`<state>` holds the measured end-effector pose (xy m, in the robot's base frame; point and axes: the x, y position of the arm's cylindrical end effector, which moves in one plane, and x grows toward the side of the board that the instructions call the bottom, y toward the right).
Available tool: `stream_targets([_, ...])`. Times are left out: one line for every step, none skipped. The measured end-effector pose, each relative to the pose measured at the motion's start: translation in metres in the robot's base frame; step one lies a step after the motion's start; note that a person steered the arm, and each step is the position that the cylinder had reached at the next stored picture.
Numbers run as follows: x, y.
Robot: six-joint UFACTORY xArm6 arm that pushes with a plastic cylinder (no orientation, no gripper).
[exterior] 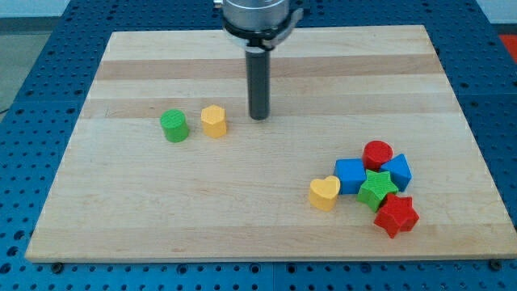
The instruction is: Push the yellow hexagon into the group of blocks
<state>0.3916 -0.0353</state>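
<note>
No hand here, just my tip point(258, 118) on the wooden table point(121, 218), holding nothing, just right of the yellow hexagon point(214, 121); the group of blocks point(373, 186) sits far off

The wooden board point(266, 226) carries a green cylinder point(174, 126) and yellow hexagon point(214, 121) at upper left, with my tip point(258, 117) just right of them, and a cluster at lower right: yellow heart point(325, 193), blue cube point(350, 175), red cylinder point(377, 153), blue block point(397, 171), green star point(376, 190), red star point(396, 215).

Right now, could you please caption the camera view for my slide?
My tip stands right of the yellow hexagon and green cylinder, far from the group at lower right.
</note>
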Motion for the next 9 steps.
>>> stream_targets([-0.039,-0.032])
stream_targets([-0.020,-0.098])
stream_targets([0.038,-0.075])
stream_targets([0.079,0.021])
stream_targets([0.079,0.033])
stream_targets([0.062,-0.028])
stream_targets([0.037,-0.008])
stream_targets([0.031,0.068])
stream_targets([0.026,0.084])
